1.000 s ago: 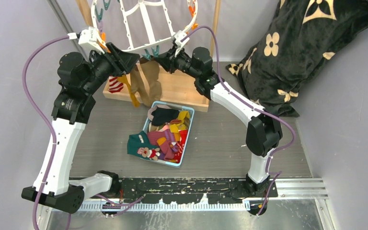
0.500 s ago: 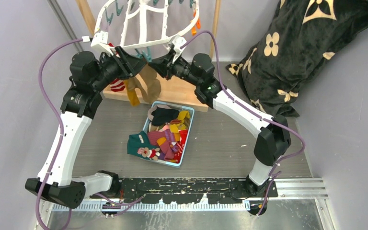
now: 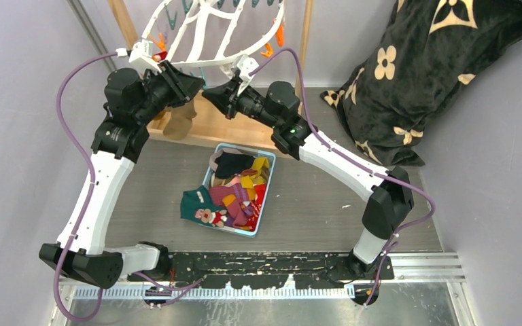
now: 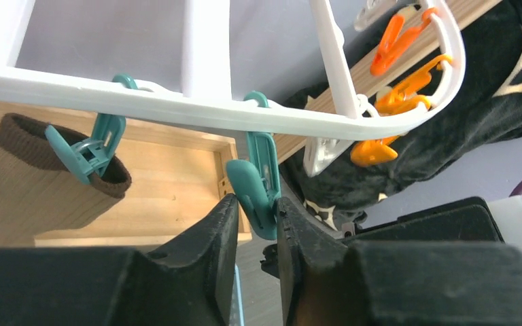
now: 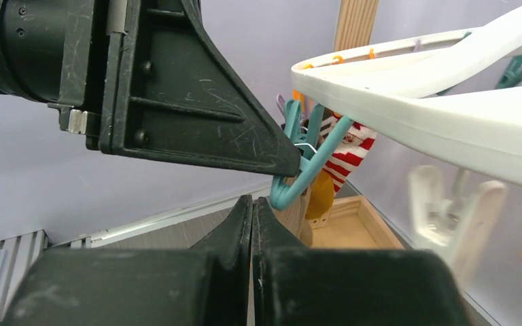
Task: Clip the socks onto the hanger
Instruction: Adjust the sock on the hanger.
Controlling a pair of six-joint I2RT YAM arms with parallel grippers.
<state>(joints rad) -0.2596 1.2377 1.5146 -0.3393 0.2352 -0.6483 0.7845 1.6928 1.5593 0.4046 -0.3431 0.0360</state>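
The hanger [image 3: 204, 64], a white oval rack with cross bars and teal and orange clips, is seen at upper centre, its near rim running left to right. Since a second ago it has been turned clockwise and the tan-brown sock [image 3: 179, 121] shifted left. A teal clip [image 4: 262, 176] is pinched by the left gripper [image 4: 255, 204]; the right gripper [image 5: 251, 210] is clenched empty.

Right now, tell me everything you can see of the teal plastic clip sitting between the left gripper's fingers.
The teal plastic clip looks like smooth moulded plastic: a long flat body with a curved paddle on one side. Its top hook loops over the rim of the white plastic oval hanger, so it hangs downward, slightly tilted. No sock shows in it. Its lower end sits between the black fingers of the left gripper, which appear to press it from both sides.
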